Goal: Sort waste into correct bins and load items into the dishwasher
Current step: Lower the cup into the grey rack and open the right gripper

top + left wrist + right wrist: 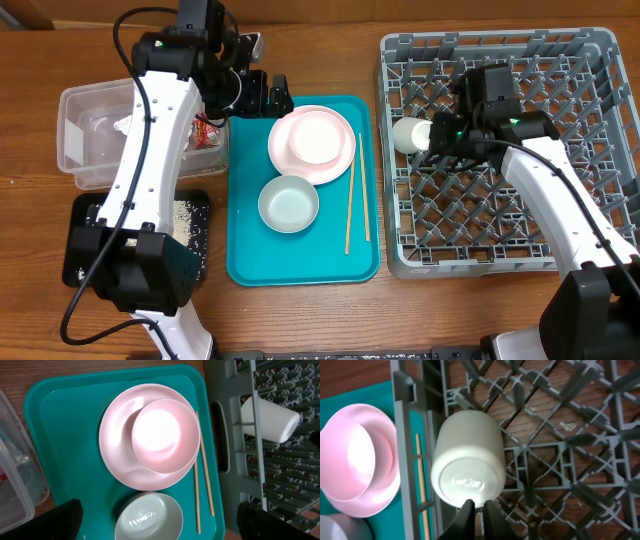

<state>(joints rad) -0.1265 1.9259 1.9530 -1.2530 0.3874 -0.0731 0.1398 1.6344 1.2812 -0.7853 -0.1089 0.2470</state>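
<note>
A wooden table [300, 30] carries everything. From overhead, a teal tray [245, 240] at the centre holds a pink plate [285, 162] with a pink bowl [318, 135] sitting on it, a grey-white bowl [288, 203] just below them, and two chopsticks [355, 195] along the right side. To the left, a clear tub [80, 150] contains a crumpled napkin [125, 122] and a red wrapper [205, 130]. Rice scraps [183, 215] lie in the black tray [200, 200] below it. On the right, a white cup [408, 133] lies on its side at the left edge of the grey dish rack [500, 250].

In the left wrist view, the left gripper [268, 95] hangs above the tray with its fingers [65, 520] spread wide, holding nothing.

In the right wrist view, the right gripper [479, 507] has its fingers drawn close together, their tips at the cup's near edge
</note>
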